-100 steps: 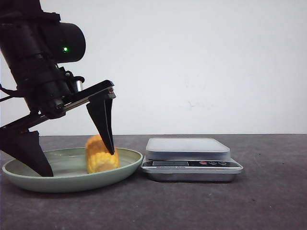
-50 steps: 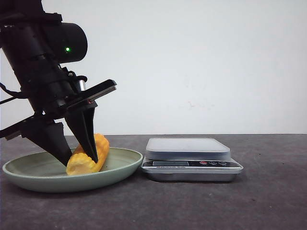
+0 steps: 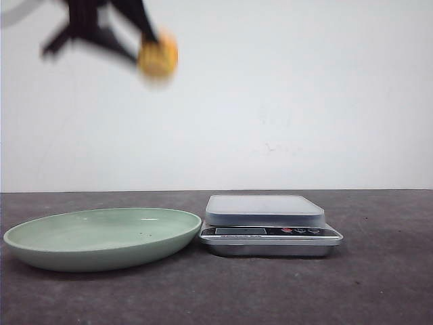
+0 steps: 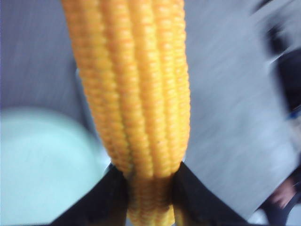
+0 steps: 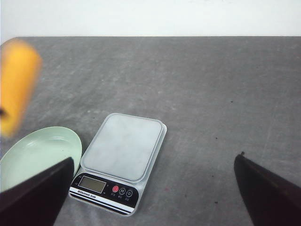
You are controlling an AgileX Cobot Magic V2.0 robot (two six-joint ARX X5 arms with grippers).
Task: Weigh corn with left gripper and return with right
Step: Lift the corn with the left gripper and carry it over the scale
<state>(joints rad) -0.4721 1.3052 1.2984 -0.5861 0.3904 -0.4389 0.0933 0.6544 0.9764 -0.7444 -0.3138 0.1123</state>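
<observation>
Upper left of the front view, the left gripper [image 3: 139,30] clamps the corn [image 3: 158,57] — the scale [image 3: 265,210] sits lower right; right gripper [image 5: 155,188] fingers apart.

Corn [image 3: 158,57]: short yellow-orange cob piece, straight ribbed kernel rows, blurred in front view. Held high in the air near top-left of front view, well above the counter. In left wrist view the corn [image 4: 136,108] is pinched at one end betw. the black jaws, rest sticking out past them. Right wrist view: corn [image 5: 16,87] a blurred orange cylinder, tilted.
</observation>
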